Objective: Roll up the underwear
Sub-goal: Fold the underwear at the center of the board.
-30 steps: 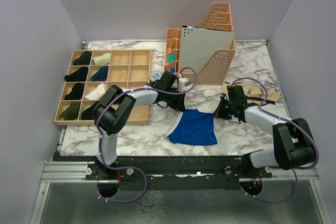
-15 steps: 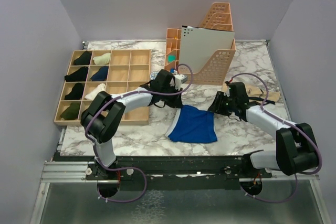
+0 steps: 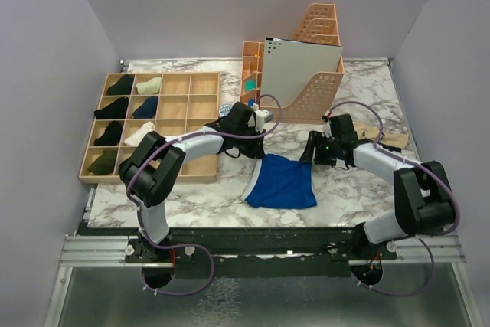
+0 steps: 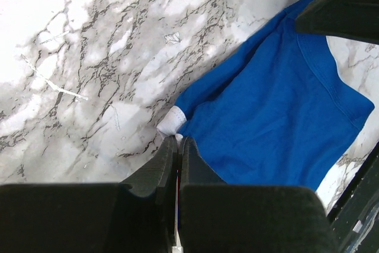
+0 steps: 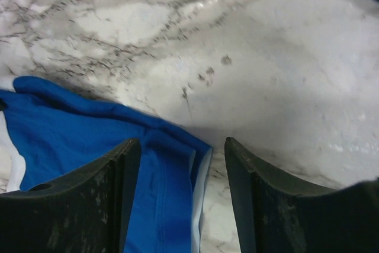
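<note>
- Lying spread on the marble surface (image 3: 207, 193), the blue underwear (image 3: 283, 183) sits in front of and between the two arm bases, well apart from the wooden compartment tray (image 3: 153, 124) on the left.
- The left end effector (image 3: 258, 145) is at the garment's far left corner. In its wrist view the fingers (image 4: 166, 164) are pressed together, with the white-hemmed corner of the fabric right at their tips, pinched between them.
- The right end effector (image 3: 309, 151) hangs at the far right corner. Its fingers (image 5: 118, 164) stand apart, gripping nothing.
- In the right wrist view, the blue cloth with its pale edge lies on the marble below the gap between those fingers; I cannot tell whether either finger touches it.
- An orange file holder (image 3: 318, 86) stands beyond the garment, near the far edge.
</note>
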Controlling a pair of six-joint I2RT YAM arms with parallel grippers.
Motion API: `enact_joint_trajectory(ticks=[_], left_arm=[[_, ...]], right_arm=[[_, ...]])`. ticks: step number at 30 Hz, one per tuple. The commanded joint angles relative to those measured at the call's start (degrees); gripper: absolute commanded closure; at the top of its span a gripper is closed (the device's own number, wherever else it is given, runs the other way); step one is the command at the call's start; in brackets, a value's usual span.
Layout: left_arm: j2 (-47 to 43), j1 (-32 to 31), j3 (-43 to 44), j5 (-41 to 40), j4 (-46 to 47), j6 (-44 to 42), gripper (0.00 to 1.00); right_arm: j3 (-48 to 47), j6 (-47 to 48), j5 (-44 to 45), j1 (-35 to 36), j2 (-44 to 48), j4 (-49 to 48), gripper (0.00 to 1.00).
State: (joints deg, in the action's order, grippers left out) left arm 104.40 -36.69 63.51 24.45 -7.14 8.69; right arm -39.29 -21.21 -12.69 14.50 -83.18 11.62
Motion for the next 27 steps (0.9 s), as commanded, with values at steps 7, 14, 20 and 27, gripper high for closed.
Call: enact_joint_trajectory(ticks=[7, 14, 20, 27], left_arm=[[1.8, 0.4, 2.4, -0.4, -1.4, -0.9, 1.00], [2.5, 0.5, 2.8, -1.1, -2.9, -1.8, 1.00], [1.9, 0.9, 1.5, -1.7, -2.7, -2.1, 1.00], [1.9, 1.4, 1.4, -0.6, -2.3, -2.0, 1.00]], right_arm=[[-3.8, 4.7, -5.9, -0.2, -5.9, 5.0, 0.42], [-3.2, 3.5, -5.0, -0.2, -5.3, 6.4, 0.53], [-3.3, 3.3, -3.5, -0.2, -5.2, 6.6, 0.58], [-3.0, 3.9, -4.6, -0.2, -7.0, 4.8, 0.91]])
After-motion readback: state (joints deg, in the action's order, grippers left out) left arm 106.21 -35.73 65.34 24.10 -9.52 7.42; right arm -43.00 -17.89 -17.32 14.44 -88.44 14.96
